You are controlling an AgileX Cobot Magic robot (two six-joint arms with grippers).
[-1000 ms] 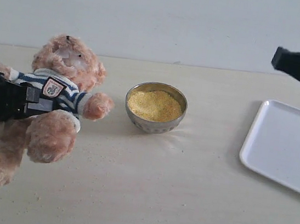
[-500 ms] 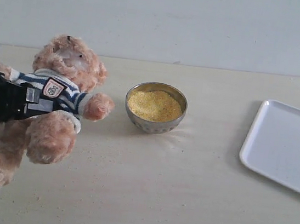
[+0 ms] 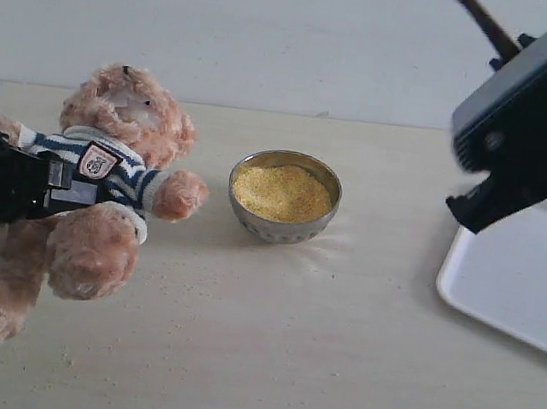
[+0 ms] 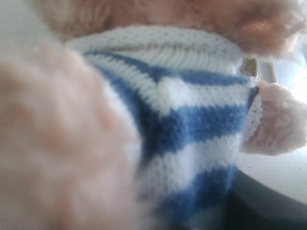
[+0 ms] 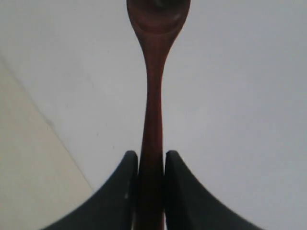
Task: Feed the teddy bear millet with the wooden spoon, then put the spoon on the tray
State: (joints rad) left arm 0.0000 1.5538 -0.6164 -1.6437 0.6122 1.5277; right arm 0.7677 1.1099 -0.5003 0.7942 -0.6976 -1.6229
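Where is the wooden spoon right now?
The wooden spoon is clamped by its handle in the right gripper. In the exterior view it sticks up at upper right, above the tray, clear of the millet.

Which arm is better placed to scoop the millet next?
The right. The right gripper is shut on the wooden spoon, while the left gripper holds the teddy bear beside the bowl of millet.

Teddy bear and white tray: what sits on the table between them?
A metal bowl of millet, nearer the bear; the exterior view shows it.
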